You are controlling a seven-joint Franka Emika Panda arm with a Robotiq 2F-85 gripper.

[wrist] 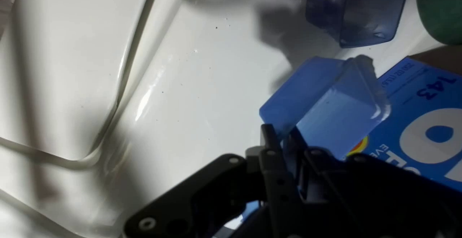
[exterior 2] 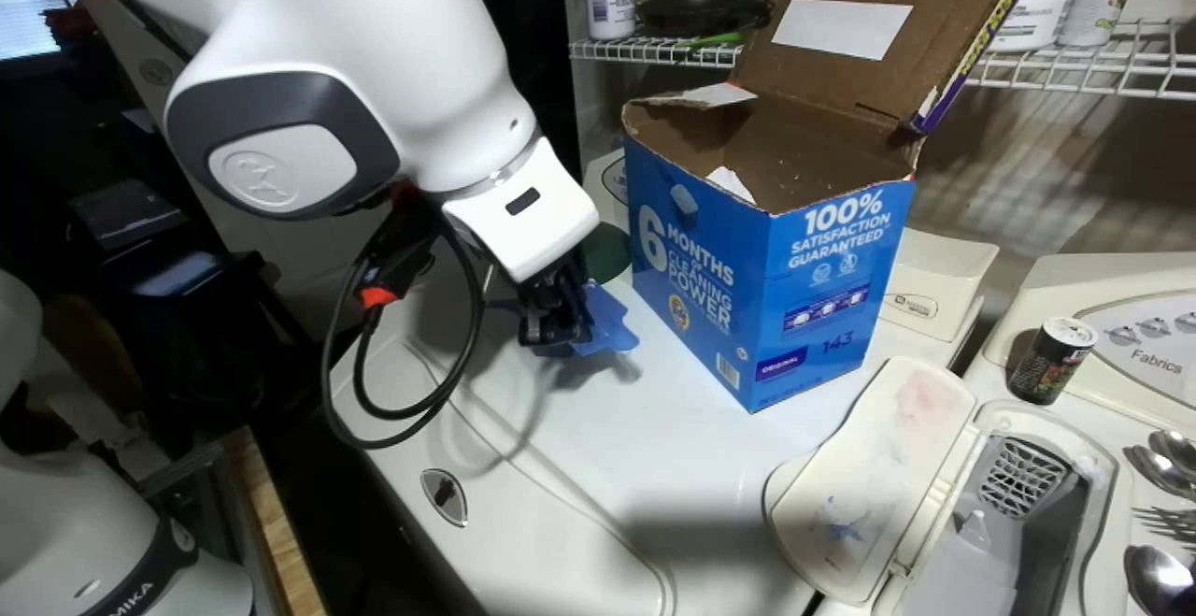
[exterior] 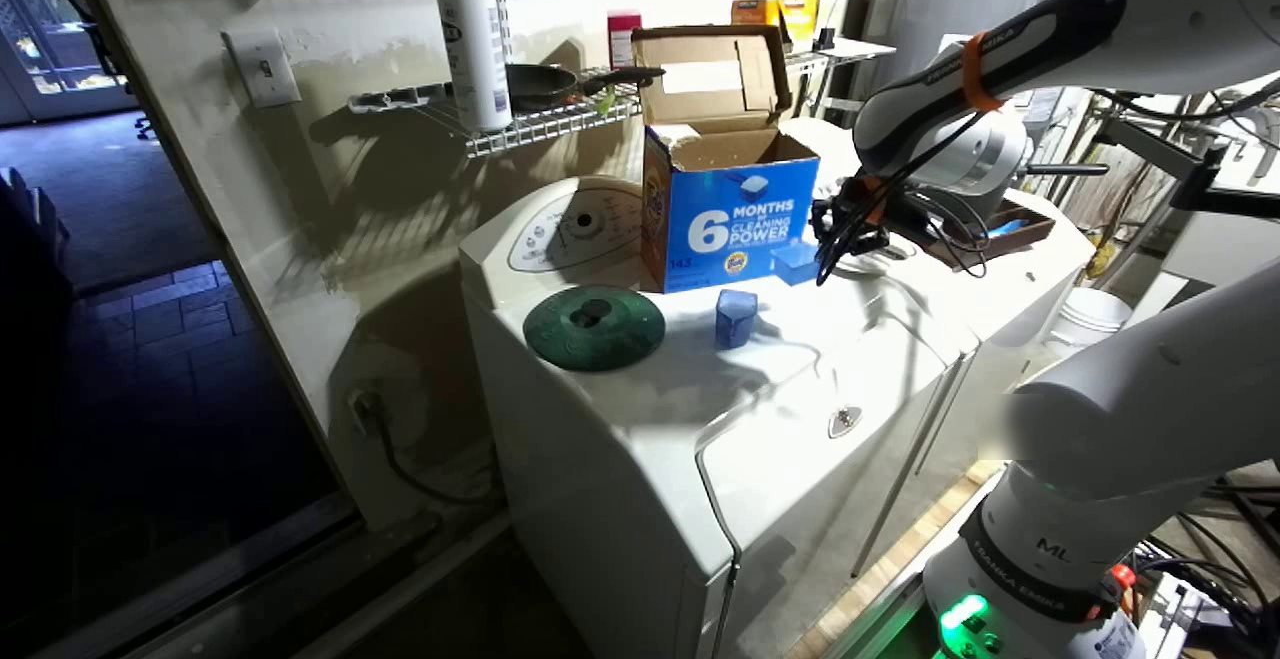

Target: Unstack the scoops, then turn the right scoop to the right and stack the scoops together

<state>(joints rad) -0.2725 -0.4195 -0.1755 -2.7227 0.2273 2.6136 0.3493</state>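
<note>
One scoop (wrist: pixel 335 117) clamped in tool (wrist: pixel 282 131), second scoop (exterior: pixel 736 319) on appliance (exterior: pixel 670 399)

- The far wall (exterior: pixel 370 29) is brightly lit in an exterior view; the floor (exterior: pixel 110 184) at left looks dim, bluish.
- Striped shadows fall beneath the wire shelf (exterior 2: pixel 1103 85) at far right in an exterior view.
- Wrist view: blurry-edged shadows and glare streaks on the counter (wrist: pixel 216 86); the gripper (wrist: pixel 282 133) nearly black.

Free, passable: bare stretch of white appliance top (exterior 2: pixel 668 452), between blue carton (exterior 2: pixel 761 265) and oval badge (exterior 2: pixel 443 496). Obstacles: blue carton, flap (exterior 2: pixel 836 81) raised, just beside gripped scoop (wrist: pixel 321 102); second scoop (exterior: pixel 736 321), between gripped scoop and green disc (exterior: pixel 605 344); wire shelf (exterior 2: pixel 663 54), behind carton.
</note>
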